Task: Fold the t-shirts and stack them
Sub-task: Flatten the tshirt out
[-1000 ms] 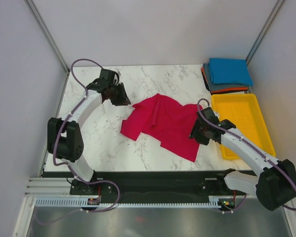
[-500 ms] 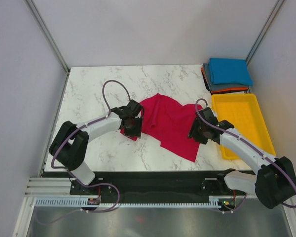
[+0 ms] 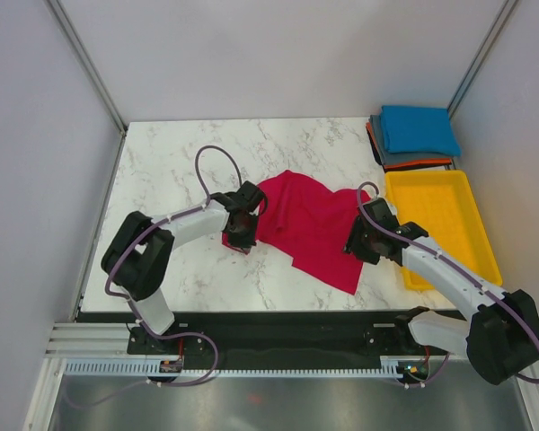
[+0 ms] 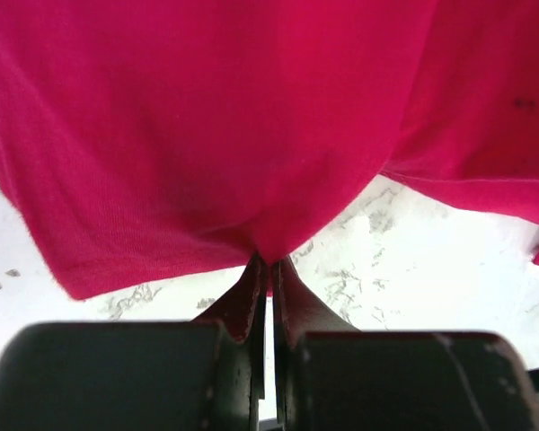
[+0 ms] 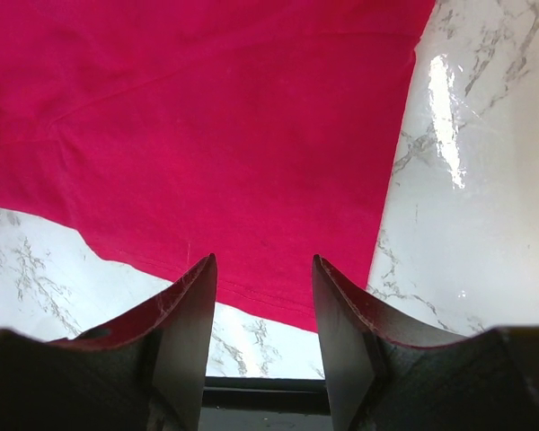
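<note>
Crimson short-sleeved cloth t-shirt (image 3: pixel 310 224): left gripper (image 4: pixel 268 268) has just clamped its edge; right gripper (image 5: pixel 262 265) hovers open over the hem. Spreading the shirt out likely starts next.

On my right wrist feed, the right gripper (image 5: pixel 262 262) has its two dark fingers (image 5: pixel 181 328) standing apart, with nothing clamped between them. The crimson t-shirt (image 5: pixel 207 117) fills the upper frame, and its hemmed edge crosses the gap between the fingers. The white marble table (image 5: pixel 472 180) shows to the right of the cloth and at lower left. I cannot tell whether the fingertips touch the fabric.
</note>
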You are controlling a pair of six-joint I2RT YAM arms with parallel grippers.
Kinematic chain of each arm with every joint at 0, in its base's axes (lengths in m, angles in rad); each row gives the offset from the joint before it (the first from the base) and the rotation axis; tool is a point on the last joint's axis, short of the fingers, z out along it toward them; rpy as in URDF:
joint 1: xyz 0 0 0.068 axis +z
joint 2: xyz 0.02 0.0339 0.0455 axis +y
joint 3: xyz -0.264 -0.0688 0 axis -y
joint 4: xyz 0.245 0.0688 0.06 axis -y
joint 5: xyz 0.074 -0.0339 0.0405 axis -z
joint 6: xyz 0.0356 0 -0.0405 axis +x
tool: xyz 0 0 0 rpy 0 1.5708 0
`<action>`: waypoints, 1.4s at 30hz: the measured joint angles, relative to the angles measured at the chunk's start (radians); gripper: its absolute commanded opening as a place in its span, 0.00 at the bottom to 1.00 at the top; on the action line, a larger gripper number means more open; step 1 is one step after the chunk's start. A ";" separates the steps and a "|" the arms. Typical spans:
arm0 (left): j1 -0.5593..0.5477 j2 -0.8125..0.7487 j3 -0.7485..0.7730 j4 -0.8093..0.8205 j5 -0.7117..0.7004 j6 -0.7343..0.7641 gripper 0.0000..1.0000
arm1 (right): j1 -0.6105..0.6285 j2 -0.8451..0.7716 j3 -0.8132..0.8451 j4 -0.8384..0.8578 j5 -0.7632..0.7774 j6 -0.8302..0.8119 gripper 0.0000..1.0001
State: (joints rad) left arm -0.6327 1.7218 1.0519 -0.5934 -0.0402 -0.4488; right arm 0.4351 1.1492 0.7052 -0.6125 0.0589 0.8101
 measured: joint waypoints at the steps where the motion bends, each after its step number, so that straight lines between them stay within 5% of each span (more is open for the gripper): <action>1: -0.001 0.000 0.015 -0.021 0.000 0.000 0.02 | 0.000 0.000 0.000 0.000 0.000 -0.002 0.55; 6: 0.042 0.002 0.216 -0.149 -0.010 0.021 0.02 | 0.000 -0.001 0.000 0.000 0.000 -0.003 0.54; 11: 0.229 0.087 0.536 -0.208 0.014 0.055 0.04 | 0.000 -0.006 -0.008 0.013 0.000 -0.002 0.55; 15: 0.381 0.264 0.803 -0.271 -0.028 0.074 0.49 | 0.000 -0.005 -0.026 0.014 -0.001 0.001 0.55; 18: 0.444 0.394 0.967 -0.343 -0.085 0.070 0.54 | 0.000 -0.002 -0.026 0.012 0.000 0.001 0.55; 21: 0.455 0.385 0.885 -0.365 -0.113 0.071 0.58 | 0.000 -0.001 -0.026 -0.001 0.002 0.011 0.56; 29: 0.378 0.024 0.230 -0.235 0.061 0.050 0.63 | 0.016 -0.080 -0.055 -0.077 0.000 0.157 0.55; 42: 0.391 -0.054 0.146 -0.108 0.158 0.029 0.64 | 0.100 -0.183 -0.197 -0.150 0.029 0.380 0.53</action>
State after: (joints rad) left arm -0.2417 1.6680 1.1976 -0.7010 0.1173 -0.4194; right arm 0.5346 0.9665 0.5083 -0.7620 0.0875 1.1904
